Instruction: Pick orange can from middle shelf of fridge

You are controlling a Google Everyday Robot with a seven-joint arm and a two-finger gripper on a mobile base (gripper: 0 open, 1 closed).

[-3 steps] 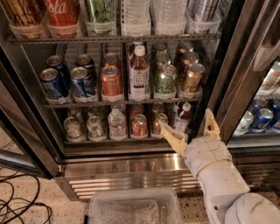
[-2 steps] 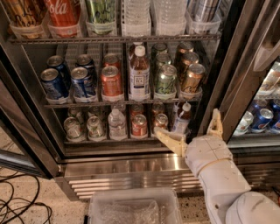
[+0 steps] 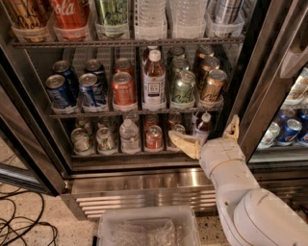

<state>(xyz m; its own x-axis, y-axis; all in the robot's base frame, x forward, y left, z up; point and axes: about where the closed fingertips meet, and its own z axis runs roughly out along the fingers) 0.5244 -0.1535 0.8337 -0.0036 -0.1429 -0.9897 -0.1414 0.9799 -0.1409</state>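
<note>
The orange can (image 3: pixel 212 87), coppery gold with a silver top, stands at the front right of the middle shelf (image 3: pixel 96 114) of the fridge (image 3: pixel 255 72), in a clear tray with two like cans behind it. A green can (image 3: pixel 183 87) stands to its left, and a redder orange-red can (image 3: pixel 123 89) stands further left. My gripper (image 3: pixel 208 136) is open, below and slightly left of the orange can at the bottom shelf's height, apart from it. One finger (image 3: pixel 185 144) points left and the other finger (image 3: pixel 233 128) points up by the door frame.
A tall bottle (image 3: pixel 154 79) and blue cans (image 3: pixel 60 91) share the middle shelf. Tall cans and clear bottles (image 3: pixel 72 14) fill the shelf above. A small bottle (image 3: pixel 203 126) stands just behind my gripper. A clear bin (image 3: pixel 149 226) sits on the floor below, cables (image 3: pixel 19 226) lie at left, and a second cooler (image 3: pixel 288 129) is at right.
My gripper has moved slightly at about the same height and opened wider. The cans have not moved.
</note>
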